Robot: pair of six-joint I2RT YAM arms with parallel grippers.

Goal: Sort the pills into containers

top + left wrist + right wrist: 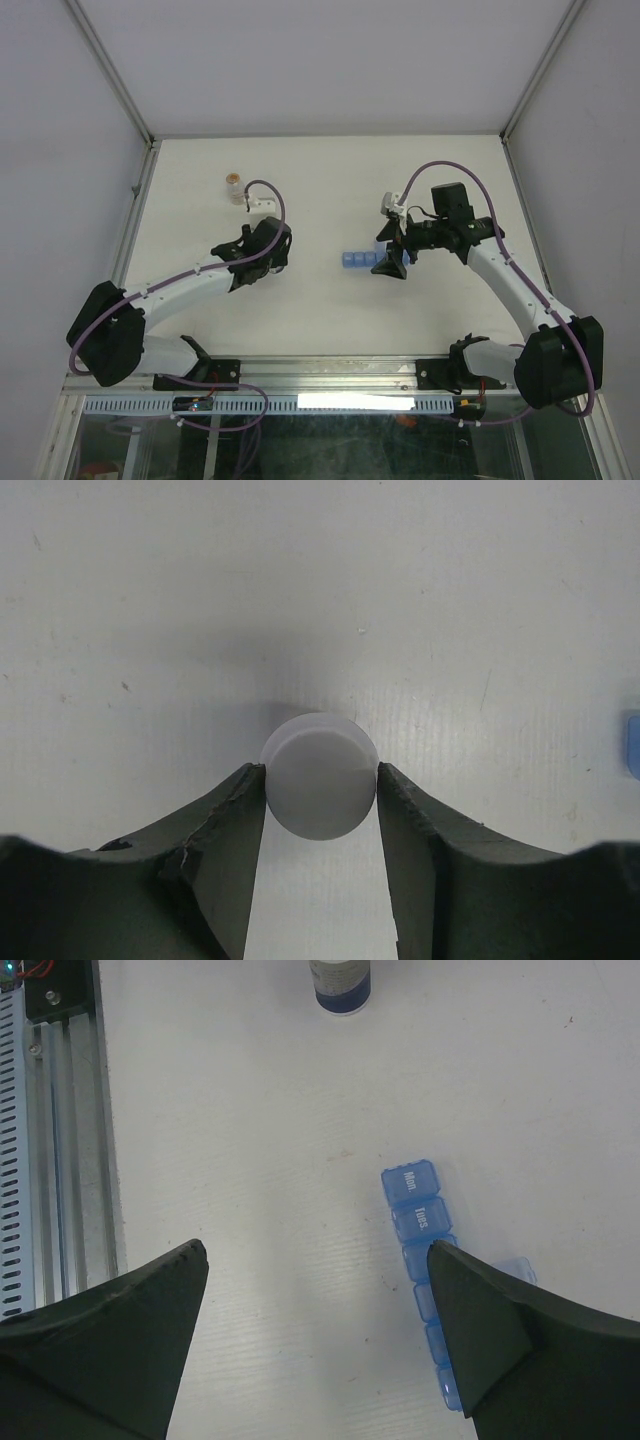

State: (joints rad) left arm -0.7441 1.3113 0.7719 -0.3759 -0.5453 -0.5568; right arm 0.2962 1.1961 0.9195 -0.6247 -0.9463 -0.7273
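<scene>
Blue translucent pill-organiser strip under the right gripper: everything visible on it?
The blue translucent plastic pill-organiser strip lies flat on the white table: a straight row of joined square compartments. Its end lids read Mon. and Tues.; one lid midway looks flipped open. The open right gripper hangs above it, one finger hiding part; contact unclear.

Left end effector (321, 772) pinches a round white cap (318, 785).
</scene>
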